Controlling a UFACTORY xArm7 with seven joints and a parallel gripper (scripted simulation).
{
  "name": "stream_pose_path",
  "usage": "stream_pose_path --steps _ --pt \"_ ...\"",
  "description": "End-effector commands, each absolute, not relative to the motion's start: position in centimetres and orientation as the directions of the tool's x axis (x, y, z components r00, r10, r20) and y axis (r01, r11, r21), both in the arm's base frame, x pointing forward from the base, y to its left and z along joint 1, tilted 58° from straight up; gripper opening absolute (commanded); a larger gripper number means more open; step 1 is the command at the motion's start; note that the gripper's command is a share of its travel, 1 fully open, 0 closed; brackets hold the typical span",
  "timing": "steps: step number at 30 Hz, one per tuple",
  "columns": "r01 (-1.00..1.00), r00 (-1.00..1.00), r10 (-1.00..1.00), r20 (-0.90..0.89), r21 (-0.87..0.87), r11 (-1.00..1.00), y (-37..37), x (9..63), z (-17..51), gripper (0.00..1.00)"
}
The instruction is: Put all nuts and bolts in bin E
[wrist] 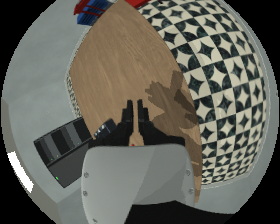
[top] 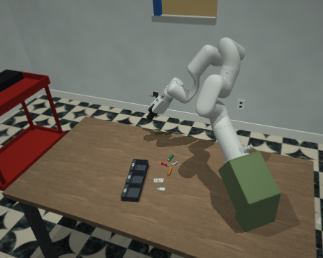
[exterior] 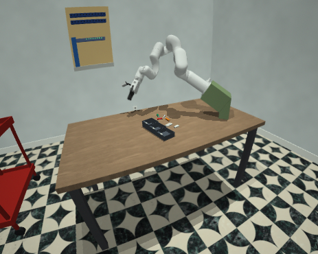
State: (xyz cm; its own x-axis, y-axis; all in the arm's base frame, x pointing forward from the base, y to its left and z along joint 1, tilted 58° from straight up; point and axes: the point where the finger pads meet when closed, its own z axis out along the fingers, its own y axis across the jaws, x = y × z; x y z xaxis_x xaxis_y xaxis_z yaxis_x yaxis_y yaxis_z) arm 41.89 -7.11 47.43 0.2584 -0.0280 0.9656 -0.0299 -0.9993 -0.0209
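Lying nearer the table's (top: pixel 76 156) (exterior: pixel 102 147) (wrist: pixel 110 60) wall-side edge than its front edge, the silvery bolt-like piece (top: pixel 174 163) (exterior: pixel 164 116) awaits collection beside the bins (top: pixel 130 200) (exterior: pixel 165 139) (wrist: pixel 111 122). The gripper (top: pixel 150 117) (exterior: pixel 129 99) (wrist: pixel 135 106), clenched on nothing, hangs by that far edge; it should approach, opening. I can't read E.

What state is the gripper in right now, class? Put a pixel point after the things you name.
Gripper (top: pixel 150 117) (exterior: pixel 130 99) (wrist: pixel 135 106): closed, holding nothing, raised above the table (top: pixel 93 163) (exterior: pixel 102 150) (wrist: pixel 115 60).
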Motion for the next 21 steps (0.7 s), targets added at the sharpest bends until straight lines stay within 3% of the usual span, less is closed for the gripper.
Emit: stream_pose_path --steps 1,21 --pt "-0.004 0.307 -0.009 0.952 -0.008 -1.0 -5.1 42.0 47.0 0.07" --pt "0.062 0.458 0.068 0.886 0.045 -0.997 4.5 41.4 41.8 0.07"
